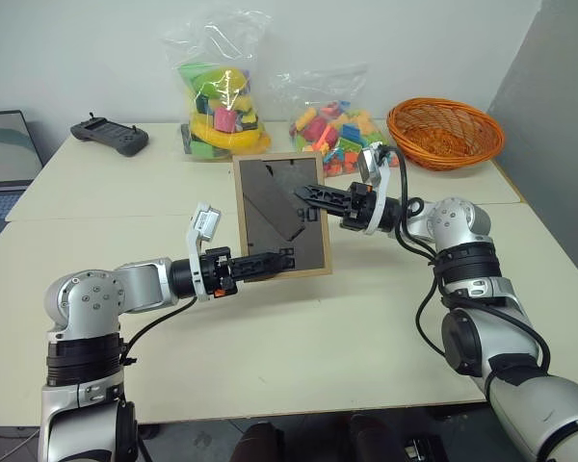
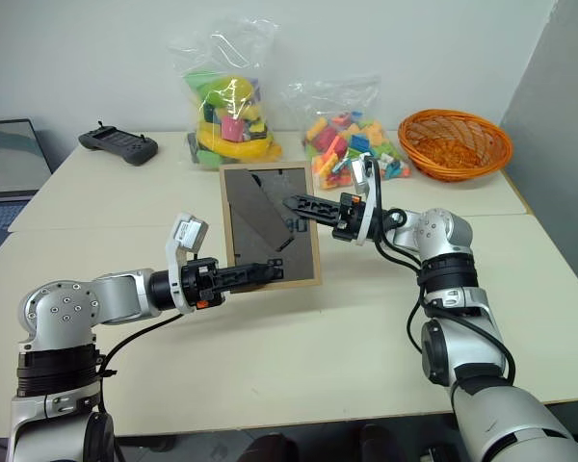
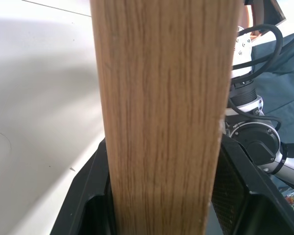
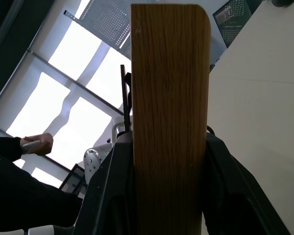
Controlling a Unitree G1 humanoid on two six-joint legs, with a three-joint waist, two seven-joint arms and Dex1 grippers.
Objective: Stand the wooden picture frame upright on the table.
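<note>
Both grippers, left [image 1: 270, 262] and right [image 1: 313, 194], clamp jaws on picture frame [image 1: 280, 215] above desk [image 1: 299, 327]; stand looks folded, may topple once released.

The pale cream tabletop [image 1: 270, 346] is made of sections, with a seam running across it. Along its far edge lie a black handheld controller [image 1: 110, 136], a clear bag of yellow and green toys [image 1: 220, 101], a second clear bag of small colourful blocks [image 1: 335, 133], and an orange woven basket [image 1: 445, 133]. A laptop [image 1: 4, 164] sits at the left edge.
</note>
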